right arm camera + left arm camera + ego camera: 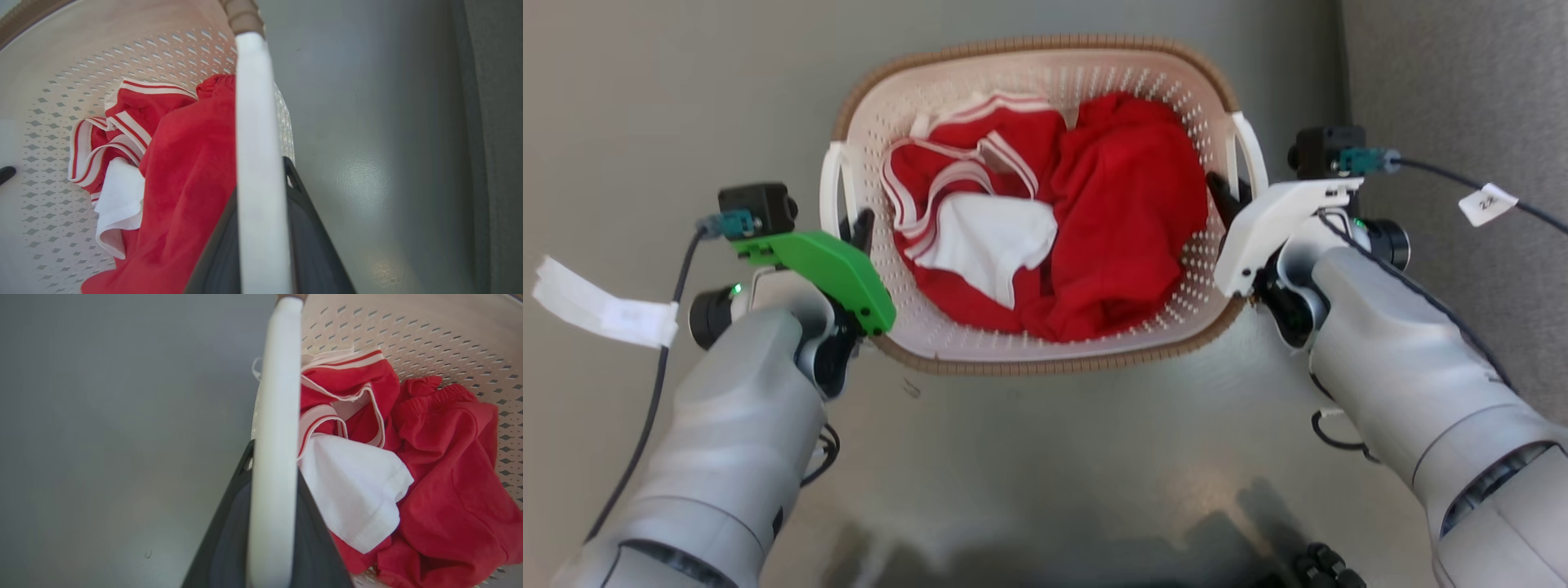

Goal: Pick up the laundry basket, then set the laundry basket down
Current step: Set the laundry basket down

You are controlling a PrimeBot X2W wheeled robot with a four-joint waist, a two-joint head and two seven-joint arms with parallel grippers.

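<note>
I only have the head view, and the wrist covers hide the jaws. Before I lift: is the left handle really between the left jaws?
Observer: Yes. In the left wrist view the laundry basket's left handle runs up between the left gripper's two dark fingers, one on each side, with no gap showing.
Operator: And the right side?
Observer: Same there. In the right wrist view the right handle sits between the right gripper's fingers, which press close on both sides.
</note>
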